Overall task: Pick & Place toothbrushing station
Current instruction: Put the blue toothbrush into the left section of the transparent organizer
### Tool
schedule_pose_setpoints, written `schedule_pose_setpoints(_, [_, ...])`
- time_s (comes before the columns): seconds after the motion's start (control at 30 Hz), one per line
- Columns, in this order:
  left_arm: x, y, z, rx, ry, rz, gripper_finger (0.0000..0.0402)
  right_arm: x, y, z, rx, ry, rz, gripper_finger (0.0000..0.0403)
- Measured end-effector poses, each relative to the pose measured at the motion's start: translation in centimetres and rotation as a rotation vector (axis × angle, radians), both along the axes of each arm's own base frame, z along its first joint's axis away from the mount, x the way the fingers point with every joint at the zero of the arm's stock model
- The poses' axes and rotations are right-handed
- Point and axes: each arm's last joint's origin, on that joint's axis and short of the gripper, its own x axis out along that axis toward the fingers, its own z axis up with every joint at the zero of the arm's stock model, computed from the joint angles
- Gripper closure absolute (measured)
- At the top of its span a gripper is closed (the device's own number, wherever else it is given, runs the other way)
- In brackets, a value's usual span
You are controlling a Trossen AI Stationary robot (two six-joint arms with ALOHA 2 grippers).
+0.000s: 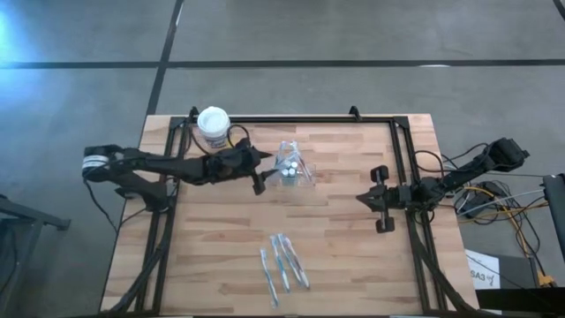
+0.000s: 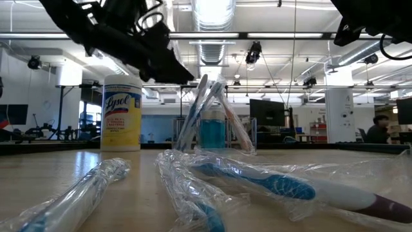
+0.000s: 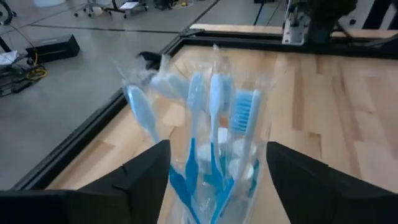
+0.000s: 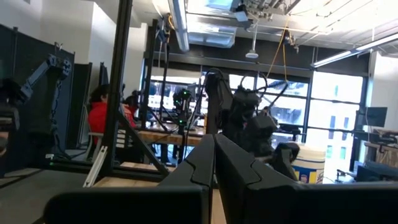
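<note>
1. The holder (image 1: 294, 170) stands upright on the table (image 1: 353, 256), in the far half, a little left of the middle; it is clear plastic and carries several wrapped blue and white brushes (image 3: 214, 106) plus small white-capped pieces at its base.
2. The left gripper (image 1: 261, 172) sits just left of the holder with its fingers (image 3: 140, 174) spread wide, not yet around the holder (the left wrist view shows a gap between each finger and the plastic, so it grips nothing).
3. A yellow canister (image 1: 213, 126) with a white lid stands behind and to the left of the holder, near the table's far edge, close beside the left arm.
4. Loose wrapped brushes (image 1: 282, 261) lie flat on the table nearer than the holder, well apart from it, toward the near edge.
5. The right gripper (image 1: 380, 200) waits to the right of the holder, well apart from it, near the table's right edge, its fingers (image 4: 214, 158) pressed together and empty.
6. In the room beyond the holder, a person in a red top (image 4: 99, 118) is seated at a bench.
</note>
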Motion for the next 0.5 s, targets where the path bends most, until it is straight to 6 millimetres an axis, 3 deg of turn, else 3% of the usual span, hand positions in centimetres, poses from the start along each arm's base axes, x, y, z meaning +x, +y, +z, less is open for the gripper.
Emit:
schedule_pose_setpoints(0.3, [-4.8,-2.2,5.3,0.021,-0.095,-0.194,0.0143,0.0,0.0,0.0,0.0,0.0,0.0,0.0394])
schedule_pose_setpoints(0.4, [-6.7,-3.2,6.7,0.066,-0.115,-0.198,0.0176,0.0,0.0,0.0,0.0,0.0,0.0,0.0394])
schedule_pose_setpoints(0.5, [-8.5,-4.1,7.6,0.099,-0.123,-0.197,0.0237,0.0,0.0,0.0,0.0,0.0,0.0,0.0394])
